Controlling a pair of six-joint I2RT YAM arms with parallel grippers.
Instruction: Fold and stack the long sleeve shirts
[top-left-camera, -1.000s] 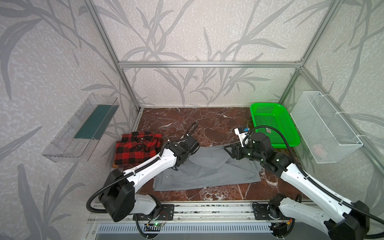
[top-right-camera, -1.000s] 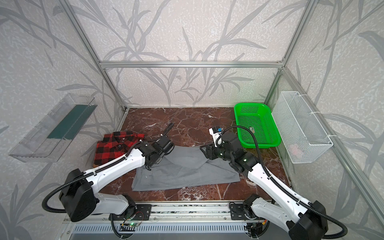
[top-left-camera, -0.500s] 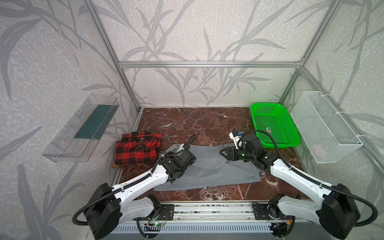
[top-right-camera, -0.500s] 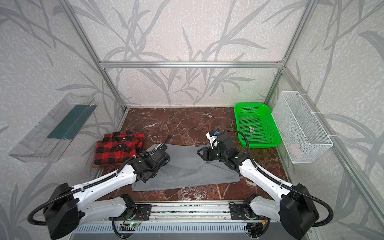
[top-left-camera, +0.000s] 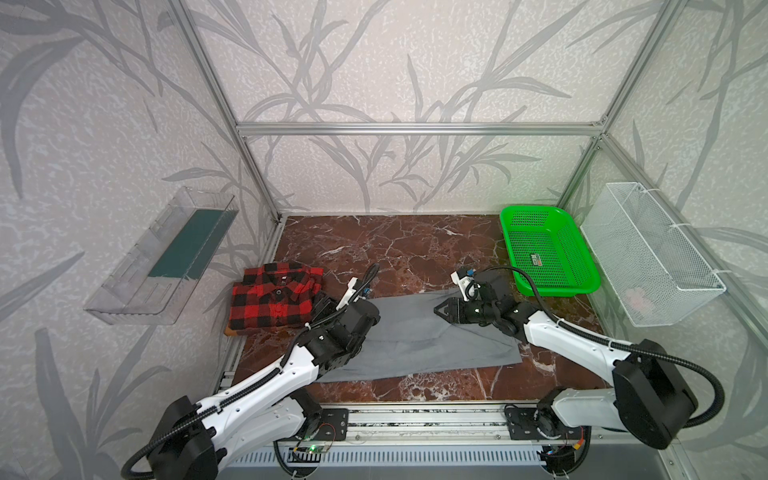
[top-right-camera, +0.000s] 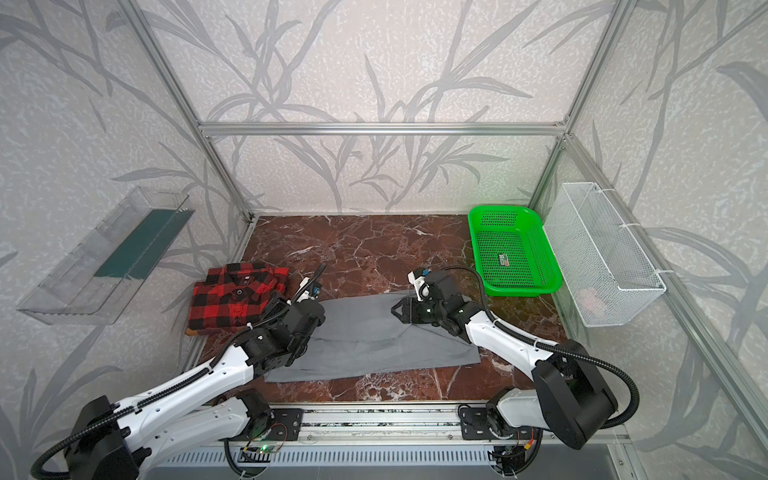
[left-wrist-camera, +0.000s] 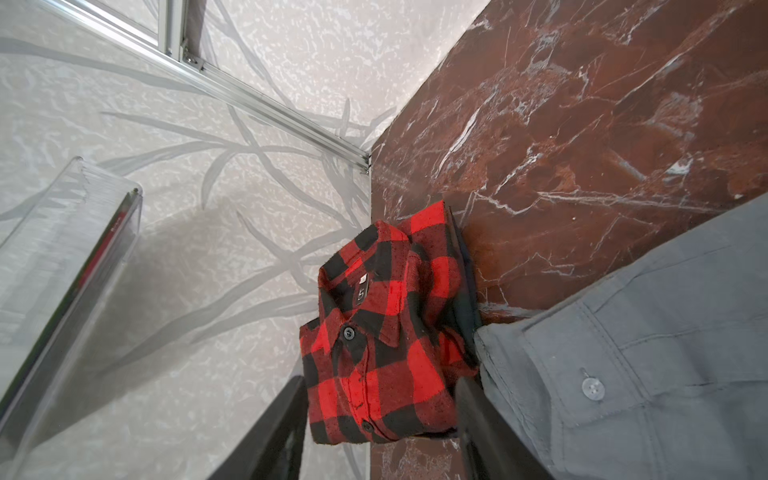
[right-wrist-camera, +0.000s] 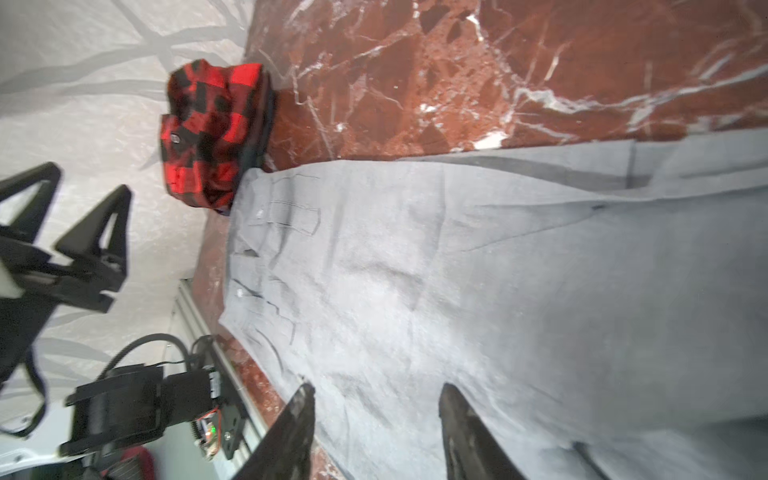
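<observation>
The grey long sleeve shirt lies flat on the marble table, folded into a long strip. The red-and-black plaid shirt sits folded at the strip's left end, touching it. My left gripper hangs open well above the table near the grey shirt's buttoned left end, nothing between its fingers; the plaid shirt is beyond them. My right gripper is open above the grey cloth, right of the strip's middle, empty.
A green basket stands at the back right, holding a small label. A white wire basket hangs on the right wall and a clear shelf on the left wall. The metal rail runs along the front edge.
My left gripper has opened and let go of the grey shirt's left end, rising and moving left. The right gripper moved left and lower. The grey shirt now lies flat.
</observation>
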